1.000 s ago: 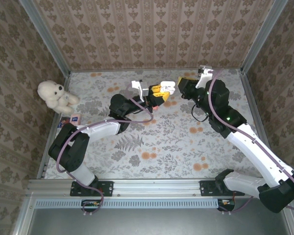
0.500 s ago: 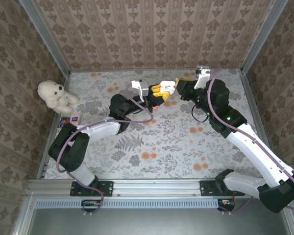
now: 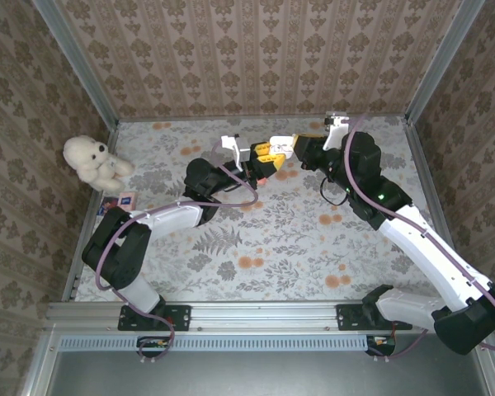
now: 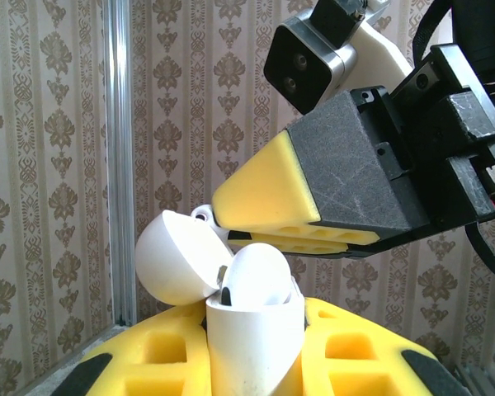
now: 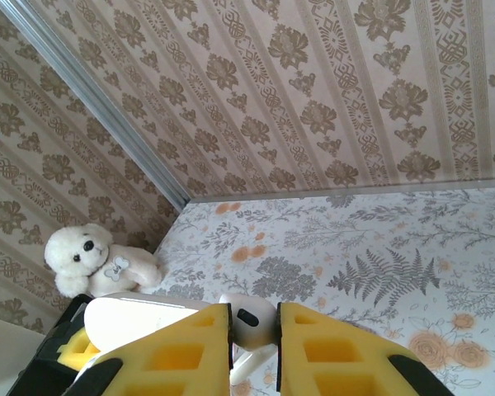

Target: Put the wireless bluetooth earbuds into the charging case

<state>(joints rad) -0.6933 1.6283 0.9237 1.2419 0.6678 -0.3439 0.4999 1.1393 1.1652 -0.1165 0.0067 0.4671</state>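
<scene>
Btwn the yellow fingertips of the R gripper, a white earbud is pinched, w/ the jaws clenched on it. A thin white part is seen hanging below the bud.

The L gripper is seen w/ its jaws clamped on the white charging case. The case is held upright btwn the yellow pads, w/ its lid flipped open toward the left of the L wrist view. A rounded white piece is shown sticking up from the case mouth; whether it is fully seated can't be told. The R gripper's tips are placed just above that piece, near the lid hinge.

In the top view the two grippers are found tip to tip at the far centre of the floral table.

Further out, a white plush toy is sat by the L wall, well apart from both arms. A small card is seen lying near it. The table is enclosed by patterned wallpaper on three sides.
</scene>
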